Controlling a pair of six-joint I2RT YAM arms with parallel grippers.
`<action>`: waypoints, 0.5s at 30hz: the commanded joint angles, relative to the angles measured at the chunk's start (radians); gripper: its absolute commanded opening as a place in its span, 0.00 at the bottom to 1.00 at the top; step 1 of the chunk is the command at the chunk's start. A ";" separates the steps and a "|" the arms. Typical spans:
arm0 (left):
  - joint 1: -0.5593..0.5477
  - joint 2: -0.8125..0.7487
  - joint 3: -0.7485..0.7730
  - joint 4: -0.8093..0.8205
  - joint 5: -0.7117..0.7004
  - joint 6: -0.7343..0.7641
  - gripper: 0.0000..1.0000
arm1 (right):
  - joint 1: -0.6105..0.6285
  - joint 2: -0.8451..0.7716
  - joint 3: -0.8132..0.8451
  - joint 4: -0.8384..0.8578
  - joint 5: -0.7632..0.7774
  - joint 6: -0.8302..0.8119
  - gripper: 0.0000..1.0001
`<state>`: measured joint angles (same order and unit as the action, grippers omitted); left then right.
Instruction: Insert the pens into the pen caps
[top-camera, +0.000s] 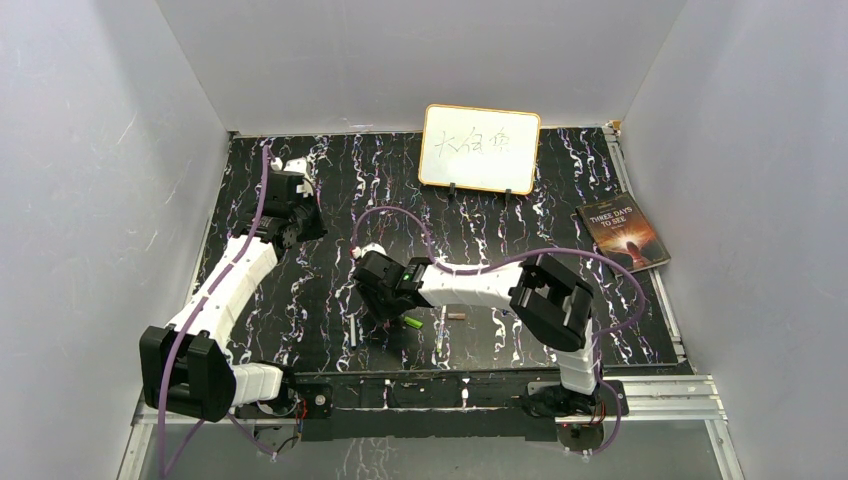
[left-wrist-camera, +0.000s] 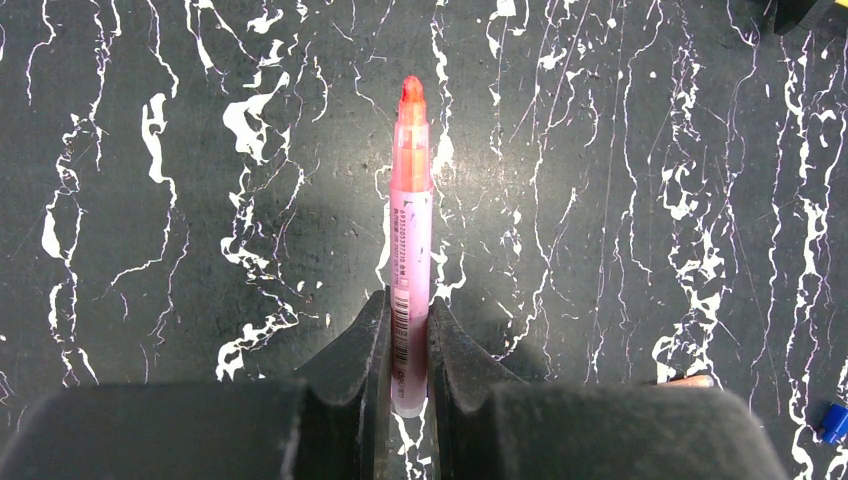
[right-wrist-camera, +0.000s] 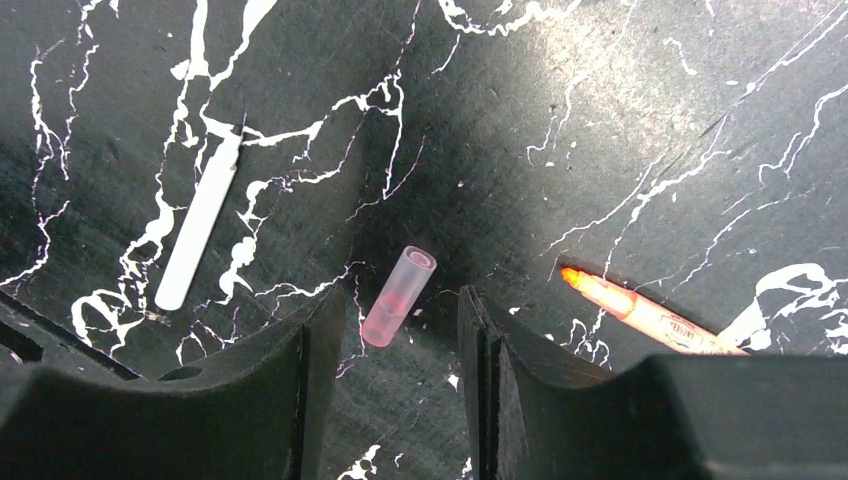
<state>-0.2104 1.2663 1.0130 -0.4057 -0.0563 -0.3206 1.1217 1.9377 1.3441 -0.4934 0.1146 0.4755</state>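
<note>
Left gripper (left-wrist-camera: 408, 312) pinching a pink pen (left-wrist-camera: 411, 230); right gripper (right-wrist-camera: 400, 305) spread over a pink cap (right-wrist-camera: 398, 297).

On my left wrist feed the fingers are pressed onto the lower end of the pink pen, barcode label showing, its bare orange-red tip pointing away from them over the black marbled table (left-wrist-camera: 150, 250). A blue cap (left-wrist-camera: 832, 422) sits at the bottom right edge of that view. On my right wrist feed the fingers stand apart and the pink cap lies on the table in the gap between them, touching neither, open end pointing away. A white pen (right-wrist-camera: 198, 222) lies off to its left, an orange pen (right-wrist-camera: 650, 318) to its right with the tip toward the cap. From above I see a green cap (top-camera: 412, 324) near the right gripper.
</note>
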 joint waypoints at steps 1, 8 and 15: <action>0.008 -0.029 0.001 -0.029 0.006 0.021 0.00 | 0.010 0.027 0.087 -0.057 0.035 0.004 0.43; 0.010 -0.033 -0.002 -0.028 0.006 0.023 0.00 | 0.017 0.058 0.119 -0.113 0.049 0.003 0.38; 0.010 -0.036 -0.006 -0.022 0.013 0.028 0.00 | 0.024 0.093 0.145 -0.143 0.055 0.006 0.33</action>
<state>-0.2100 1.2663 1.0126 -0.4191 -0.0559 -0.3058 1.1370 2.0117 1.4425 -0.6178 0.1425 0.4759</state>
